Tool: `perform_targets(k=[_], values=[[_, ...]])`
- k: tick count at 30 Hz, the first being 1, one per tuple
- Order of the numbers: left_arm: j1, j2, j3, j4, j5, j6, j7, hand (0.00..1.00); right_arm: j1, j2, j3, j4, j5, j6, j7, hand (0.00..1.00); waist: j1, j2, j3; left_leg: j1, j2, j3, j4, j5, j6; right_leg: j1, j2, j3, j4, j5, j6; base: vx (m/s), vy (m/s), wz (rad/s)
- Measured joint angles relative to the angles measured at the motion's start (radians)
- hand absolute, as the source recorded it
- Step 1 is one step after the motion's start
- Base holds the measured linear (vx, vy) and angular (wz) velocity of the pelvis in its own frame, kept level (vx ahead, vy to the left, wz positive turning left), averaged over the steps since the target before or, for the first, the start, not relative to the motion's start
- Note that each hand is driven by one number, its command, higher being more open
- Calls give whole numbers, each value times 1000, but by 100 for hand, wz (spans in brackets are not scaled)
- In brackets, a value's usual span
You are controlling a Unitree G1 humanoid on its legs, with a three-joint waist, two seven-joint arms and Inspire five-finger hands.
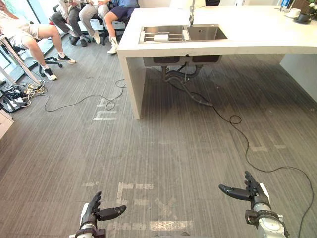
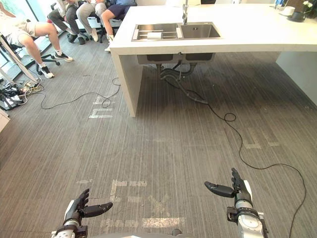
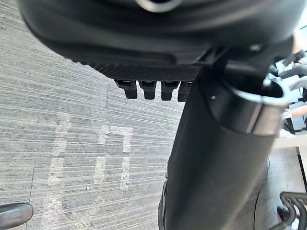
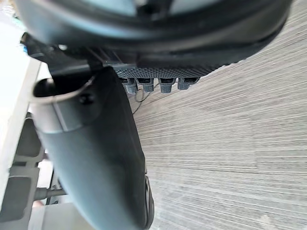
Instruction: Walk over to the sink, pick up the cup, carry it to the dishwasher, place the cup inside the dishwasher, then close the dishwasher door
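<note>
Left eye view: sink [image 1: 205,33] in the bench [image 1: 257,29] well ahead; cup [image 1: 161,37] is probably the pale thing in its left basin. Left hand [image 1: 90,214] and right hand [image 1: 253,194] well short of the sink, fingers spread, empty, since the approach walk comes first.

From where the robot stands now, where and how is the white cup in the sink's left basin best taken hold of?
Likely round its body, from above: the white cup seems to lie on its side on a rack down in the sink, whose walls bar a sideways reach. A handle is too small to tell.
</note>
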Motion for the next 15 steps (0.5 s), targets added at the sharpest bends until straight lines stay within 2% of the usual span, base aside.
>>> perform_targets(k=[7,15], values=[[1,-27,38,70,-1,3,1,100,0,18,-42,56,8,6,-8,100,0,-1,-1,8,1,12,-1,0,0,6,0,8,0,5,4,-40,-2,-5],[-1,-32,38,71,0,5,2,100,-2,47,-57,101,46,13,-17,100,2,-6,-2,26,0,11,-30,13,4,12,2,5,-8,7,2,-4,-1,0]])
